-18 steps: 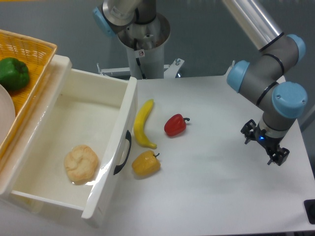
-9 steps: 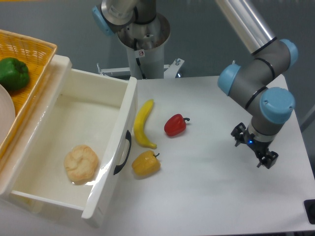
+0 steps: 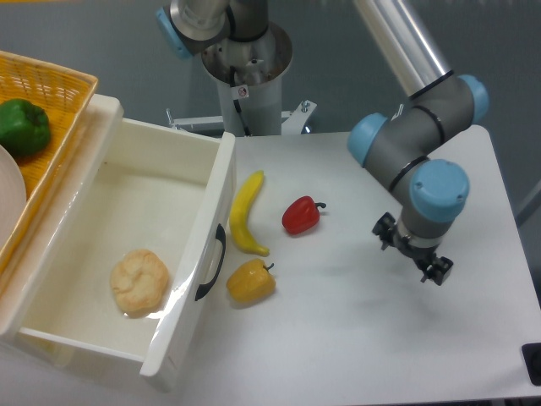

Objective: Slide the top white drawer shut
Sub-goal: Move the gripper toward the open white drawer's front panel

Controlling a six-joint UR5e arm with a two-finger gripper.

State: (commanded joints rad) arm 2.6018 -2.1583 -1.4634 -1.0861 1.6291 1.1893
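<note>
The top white drawer (image 3: 127,245) stands pulled far out at the left, its front panel (image 3: 196,271) with a curved black handle (image 3: 211,262) facing the table. A bread roll (image 3: 139,282) lies inside it. My gripper (image 3: 412,252) hangs over the right half of the table, well to the right of the drawer front and apart from every object. It points down under the blue wrist joint (image 3: 438,190), with its black fingers showing spread apart and the jaws open.
A banana (image 3: 243,211), a yellow pepper (image 3: 250,282) and a red pepper (image 3: 301,215) lie on the table just right of the drawer front. A yellow wicker basket (image 3: 59,93) with a green pepper (image 3: 23,126) sits above the drawer. The robot base (image 3: 249,68) stands behind.
The arm has swung left across the table, carrying the gripper from near the right edge toward the middle. Drawer and fruit have not moved.
</note>
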